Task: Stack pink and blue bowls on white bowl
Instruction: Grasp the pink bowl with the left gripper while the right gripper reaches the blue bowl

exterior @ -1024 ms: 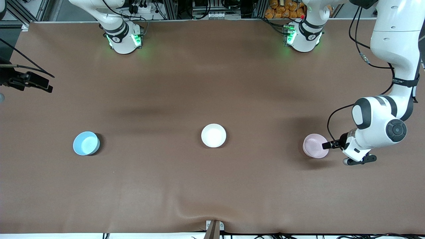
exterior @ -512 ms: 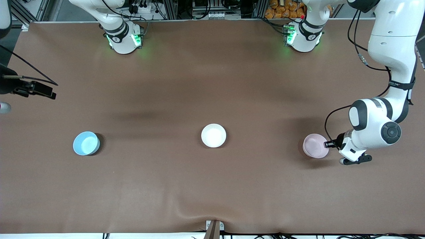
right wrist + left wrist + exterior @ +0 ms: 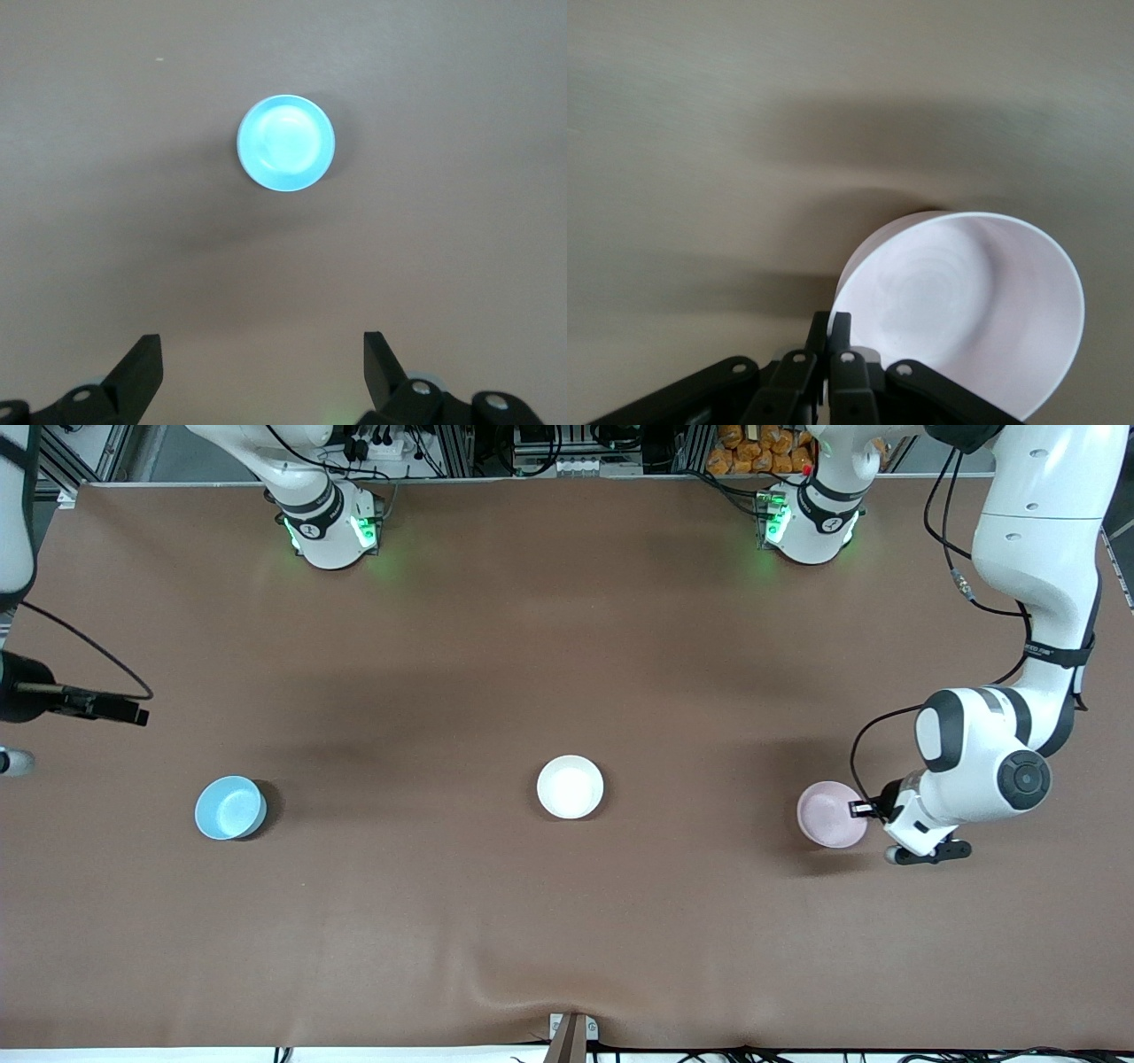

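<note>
The pale pink bowl (image 3: pixel 829 815) is near the left arm's end of the table. My left gripper (image 3: pixel 861 809) is shut on its rim; in the left wrist view the fingers (image 3: pixel 840 329) pinch the edge of the pink bowl (image 3: pixel 966 301), which looks tilted. The white bowl (image 3: pixel 570 786) sits at the table's middle. The blue bowl (image 3: pixel 230 807) sits toward the right arm's end. My right gripper (image 3: pixel 133 713) hangs open and empty above the table near that end. The right wrist view shows the blue bowl (image 3: pixel 285 142) ahead of the open right gripper (image 3: pixel 261 363).
The brown table cover (image 3: pixel 567 921) bears only the three bowls. Both arm bases (image 3: pixel 330 527) stand along the edge farthest from the front camera. A small bracket (image 3: pixel 571 1032) sits at the nearest edge.
My left gripper has closed on the pink bowl's rim. My right gripper has moved closer to the blue bowl. The blue and white bowls have not moved.
</note>
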